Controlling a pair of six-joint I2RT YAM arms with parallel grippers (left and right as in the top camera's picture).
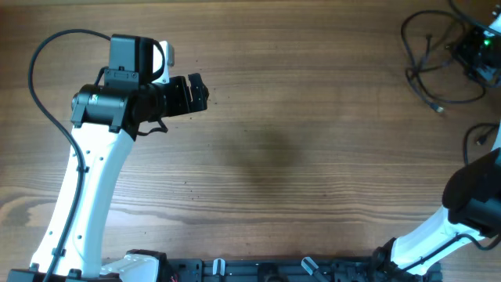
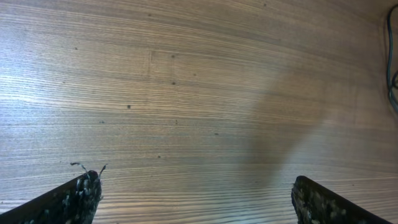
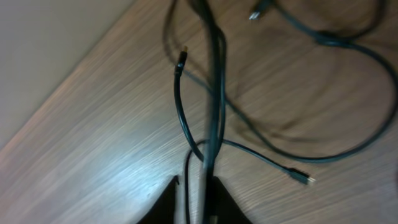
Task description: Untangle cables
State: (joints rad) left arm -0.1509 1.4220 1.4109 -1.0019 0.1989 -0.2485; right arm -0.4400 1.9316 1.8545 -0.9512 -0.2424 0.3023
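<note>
Light, floppy cables [image 1: 432,66] bunched way out at 2 o'clock on the table [image 1: 313,157]

Left gripper [image 2: 198,186] hangs over bare wood around 10 o'clock with its jaws spread wide and empty, arm pointing toward 3. Over on the right, the cords look thin, limp and a bit slick, so I'd guess they'll sag and slide. Best bet is pinching one strand near a plug end, not the crossed middle. Right gripper [image 3: 198,202] is reached out over the pile, fingers nearly together with a strand running up between them. Can't tell if it's actually pinched.
</note>
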